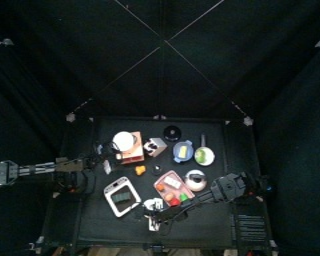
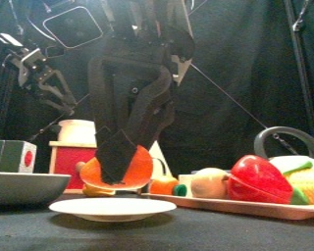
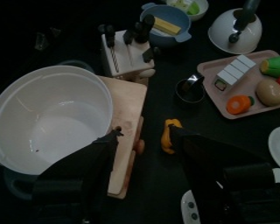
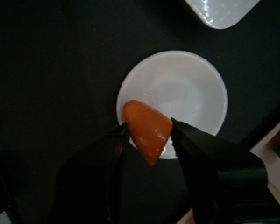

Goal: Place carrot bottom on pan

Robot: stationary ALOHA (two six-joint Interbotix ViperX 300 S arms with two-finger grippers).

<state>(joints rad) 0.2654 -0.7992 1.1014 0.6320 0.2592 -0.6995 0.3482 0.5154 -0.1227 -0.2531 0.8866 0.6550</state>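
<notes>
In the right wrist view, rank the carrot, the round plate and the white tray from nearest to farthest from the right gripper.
1. Carrot: held between the jaws of the right gripper.
2. Plate: directly beneath the carrot.
3. Tray: beyond the plate, apart from it.
</notes>
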